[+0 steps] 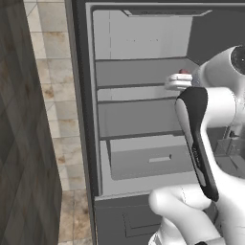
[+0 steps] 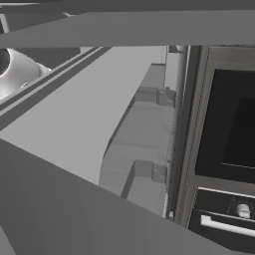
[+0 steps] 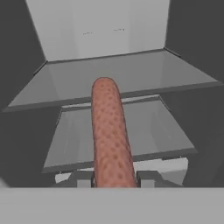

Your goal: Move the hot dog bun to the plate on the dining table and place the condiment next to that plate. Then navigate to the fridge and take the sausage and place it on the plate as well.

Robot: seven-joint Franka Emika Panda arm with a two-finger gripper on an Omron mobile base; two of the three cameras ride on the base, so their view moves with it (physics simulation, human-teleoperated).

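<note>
Claw (image 3: pixel 116 183) clamped on thin reddish-brown sausage (image 3: pixel 110 131), which juts straight ahead from between the tips, above the pale grey shelves (image 3: pixel 131 76) of the dark grey fridge (image 1: pixel 86 119). Judgement: back out level, grip firm, clear shelf edges.

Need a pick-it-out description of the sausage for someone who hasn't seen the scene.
Start at the open fridge, dark grey outside with pale grey shelves. The gripper is shut on the sausage, which sticks out from between the fingertips over the shelves. It is a thin, straight, speckled reddish-brown cylinder, the one coloured thing among grey panels.
</note>
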